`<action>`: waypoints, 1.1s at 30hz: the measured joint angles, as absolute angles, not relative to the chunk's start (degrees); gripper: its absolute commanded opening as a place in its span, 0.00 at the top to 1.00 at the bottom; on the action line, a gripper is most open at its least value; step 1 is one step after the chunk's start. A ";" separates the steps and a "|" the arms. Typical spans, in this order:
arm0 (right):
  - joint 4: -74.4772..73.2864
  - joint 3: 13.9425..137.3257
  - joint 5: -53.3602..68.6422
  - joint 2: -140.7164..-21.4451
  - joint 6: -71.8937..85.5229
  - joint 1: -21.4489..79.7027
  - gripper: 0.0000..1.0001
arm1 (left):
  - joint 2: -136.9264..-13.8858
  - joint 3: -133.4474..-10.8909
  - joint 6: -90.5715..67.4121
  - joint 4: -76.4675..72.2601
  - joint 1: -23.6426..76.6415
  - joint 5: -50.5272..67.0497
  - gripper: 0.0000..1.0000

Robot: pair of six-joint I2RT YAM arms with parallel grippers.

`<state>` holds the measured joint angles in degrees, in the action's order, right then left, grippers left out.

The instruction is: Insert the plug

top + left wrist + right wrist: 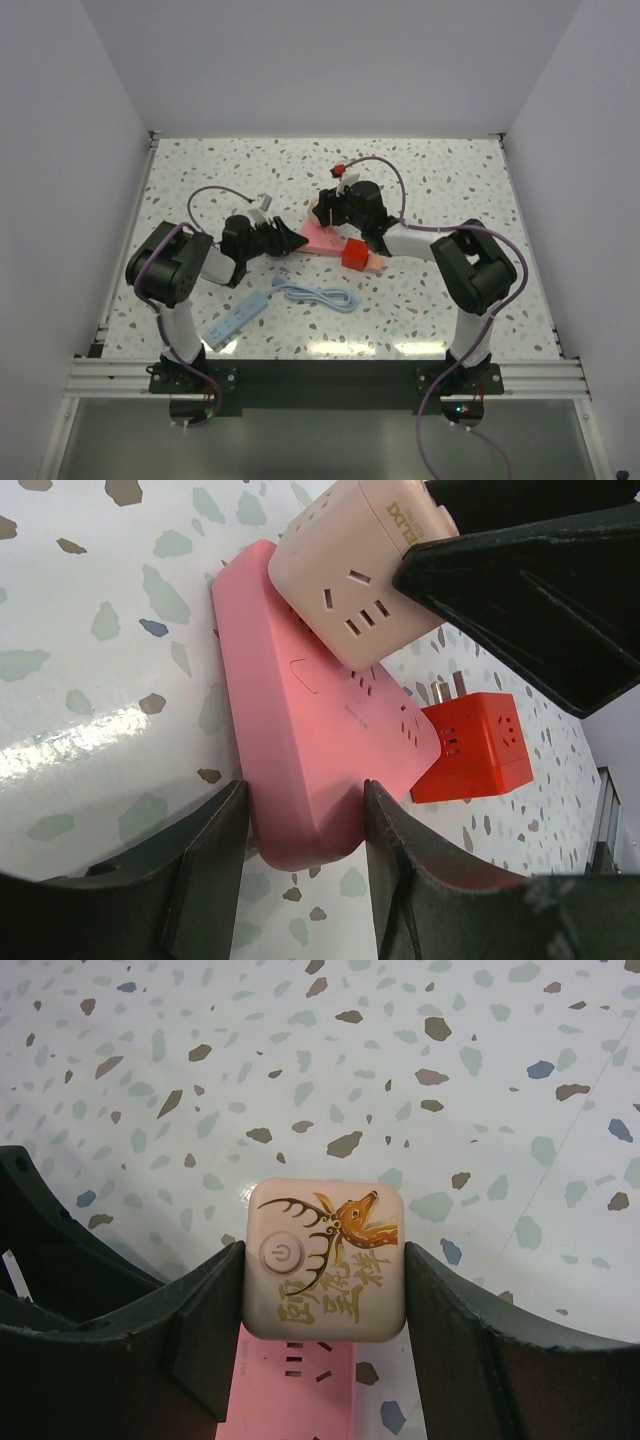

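Observation:
The plug (325, 1260) is a pale salmon cube with a deer picture and a power button on top. My right gripper (325, 1260) is shut on its two sides and holds it right over the flat pink power strip (295, 1390). The left wrist view shows the plug (350, 570) against the strip's socket face (310, 710); its prongs are hidden. My left gripper (305, 810) is shut on the strip's near end. From above, both grippers meet at the strip (318, 238), the left gripper (295, 240) and the right gripper (335, 210).
A larger bright red cube (480, 745) sits beside the pink strip's far end, and it shows from above (354, 254). A pale blue power strip (235, 320) and a coiled pale blue cable (315, 295) lie in front. White walls enclose the table.

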<state>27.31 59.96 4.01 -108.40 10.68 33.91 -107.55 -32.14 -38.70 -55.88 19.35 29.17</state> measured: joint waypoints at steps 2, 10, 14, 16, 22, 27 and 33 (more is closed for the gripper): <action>28.08 59.13 2.72 -108.03 10.87 34.41 1.00 | -107.55 -32.42 -38.22 -55.33 19.07 29.98 1.00; 29.95 57.28 -3.95 -107.63 11.53 37.52 1.00 | -107.55 -32.80 -36.88 -54.17 17.78 33.15 1.00; 31.64 56.51 -6.04 -108.40 11.79 38.39 1.00 | -107.55 -33.01 -36.62 -53.74 17.47 33.91 1.00; 32.86 56.16 -6.72 -108.77 12.03 38.65 1.00 | -107.55 -33.15 -36.53 -53.49 17.37 34.13 1.00; 37.30 54.76 -7.73 -109.93 13.19 39.03 1.00 | -107.55 -33.30 -36.29 -53.12 17.26 34.52 1.00; 40.56 54.06 -8.16 -111.04 13.91 39.33 1.00 | -107.55 -33.32 -36.21 -53.06 17.17 34.65 1.00; 44.12 52.31 -8.40 -112.01 15.55 39.44 1.00 | -107.55 -33.32 -36.12 -52.99 16.82 35.00 1.00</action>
<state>44.12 52.31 -8.40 -112.01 15.55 39.44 -107.55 -33.32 -36.12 -52.99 16.82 35.00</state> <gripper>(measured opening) 0.622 0.507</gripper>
